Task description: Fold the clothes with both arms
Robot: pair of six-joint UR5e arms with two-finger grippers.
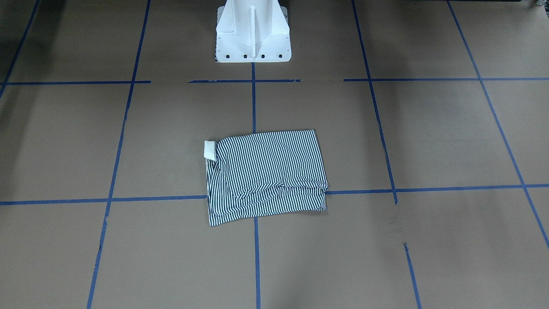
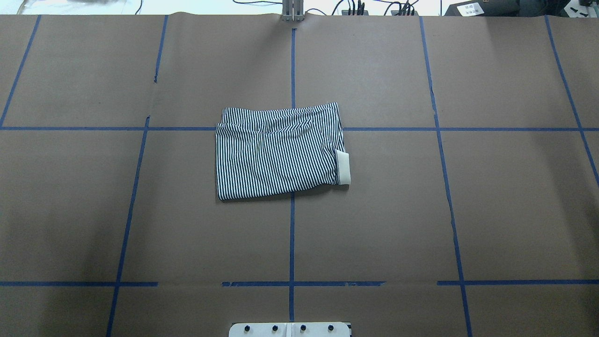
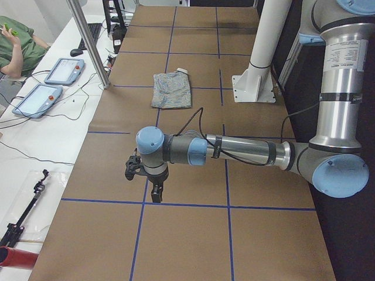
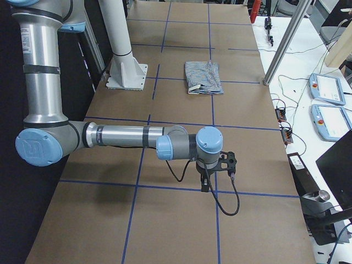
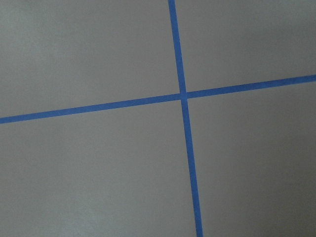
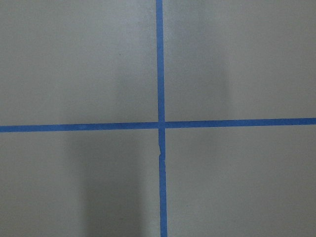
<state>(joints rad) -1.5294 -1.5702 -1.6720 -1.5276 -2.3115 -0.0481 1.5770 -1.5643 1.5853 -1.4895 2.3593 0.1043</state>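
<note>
**Shirt.** The shirt (image 2: 281, 152) lies folded into a compact rectangle on the bench (image 2: 421, 210). It is out in front of the pedestal (image 1: 253, 32) and well apart from it. It sits across the blue tape line (image 2: 292, 234) that runs straight out from the pedestal. The cream collar (image 2: 343, 167) sticks out at the edge on the pedestal's right-arm side. At the edge farthest from the pedestal, layered folds overlap. How many layers lie under the top one cannot be made out.

**Arms.** The left arm (image 3: 234, 151) and the right arm (image 4: 121, 136) show only in the side views. Each reaches out level over the bench, far to its own side of the pedestal and well apart from the shirt.

**Grippers.** The left gripper (image 3: 156, 195) and the right gripper (image 4: 204, 187) point down above tape lines. Neither is near the shirt. Whether either is released or clenched cannot be told from these side views.

**Limits of view.**
- Each wrist view shows only brown bench surface and one tape crossing.
- The overhead view cuts the pedestal off, showing only its bolted base edge.
</note>
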